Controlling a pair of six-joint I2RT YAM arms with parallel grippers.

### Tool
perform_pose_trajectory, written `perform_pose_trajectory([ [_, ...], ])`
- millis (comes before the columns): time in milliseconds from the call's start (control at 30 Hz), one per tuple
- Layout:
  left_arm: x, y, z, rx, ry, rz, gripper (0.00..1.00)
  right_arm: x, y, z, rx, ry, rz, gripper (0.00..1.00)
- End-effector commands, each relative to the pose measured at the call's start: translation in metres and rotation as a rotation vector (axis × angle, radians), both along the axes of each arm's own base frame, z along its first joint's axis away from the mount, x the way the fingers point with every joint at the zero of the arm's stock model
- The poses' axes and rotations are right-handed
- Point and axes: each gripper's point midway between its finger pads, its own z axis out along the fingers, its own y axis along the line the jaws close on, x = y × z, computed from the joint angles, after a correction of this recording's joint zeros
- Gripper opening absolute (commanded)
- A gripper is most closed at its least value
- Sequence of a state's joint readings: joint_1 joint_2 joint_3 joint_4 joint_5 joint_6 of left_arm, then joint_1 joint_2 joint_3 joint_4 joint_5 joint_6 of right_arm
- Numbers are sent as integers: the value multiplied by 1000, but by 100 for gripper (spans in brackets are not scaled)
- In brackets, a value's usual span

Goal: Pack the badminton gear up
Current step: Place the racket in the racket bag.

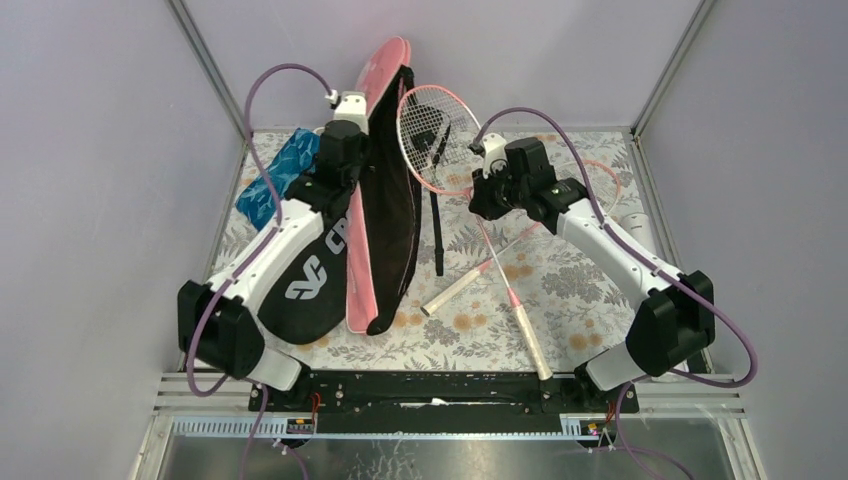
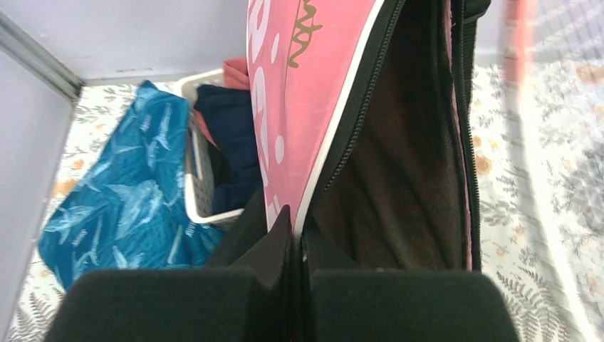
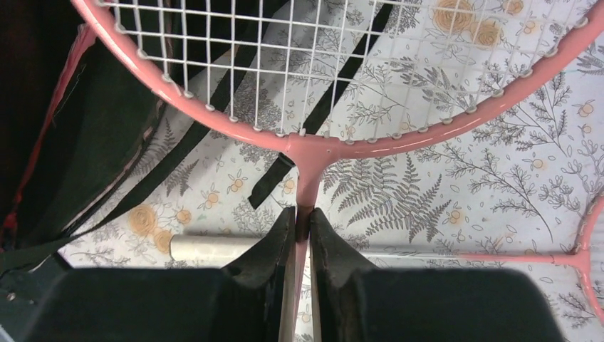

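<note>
Two arms are sharing the work in the top view. The left gripper [image 1: 362,108] is pinching the raised edge of the pink "SPORT" bag [image 1: 385,70], propping its dark mouth open beside the black "CROSSWAY" bag [image 1: 305,285]. The right gripper [image 1: 482,192] is clamping a pink-framed racket [image 1: 432,135] just below its head, near that opening, and a second racket [image 1: 460,287] is lying on the floral tablecloth [image 1: 560,280]. From the left wrist, the left gripper [image 2: 299,235] is showing its jaws closed on the white-piped zipper edge of the pink "SPORT" bag [image 2: 306,85], with the white slatted basket [image 2: 191,178] and a blue fish-print cloth [image 2: 121,192] behind. From the right wrist, the right gripper [image 3: 303,221] is squeezing the pink-framed racket [image 3: 306,142] at its throat, above a black strap [image 3: 313,121] and the second racket [image 3: 206,248]. Loading this racket seems to be the step in hand. The next move is probably calling for the head to swing left, in line with the slit, clear of the strap.
</note>
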State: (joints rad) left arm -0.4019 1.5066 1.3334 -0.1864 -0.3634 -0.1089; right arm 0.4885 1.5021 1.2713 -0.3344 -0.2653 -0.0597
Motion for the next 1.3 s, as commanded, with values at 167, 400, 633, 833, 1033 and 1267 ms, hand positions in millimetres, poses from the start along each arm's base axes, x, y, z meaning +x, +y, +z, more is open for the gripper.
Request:
perform_pose_trajectory([
  [167,5,67,56,1,-183,149,0,3,-2,32,-89,26,72,0],
  [400,16,67,46,7,-163,144,0,0,3,13,-115,85,102,0],
  [633,26,55,7,-24,-76,116,0,-9,14,-23,-199,130,118,0],
  [833,33,45,-18,-53,-20,97,0,-21,22,-49,-300,99,122,0],
  [1033,34,30,-29,-87,13,56,0,-18,20,-67,-429,51,86,0],
  [1267,21,-5,-32,-116,28,-39,0,-6,21,-73,-570,-44,43,0],
])
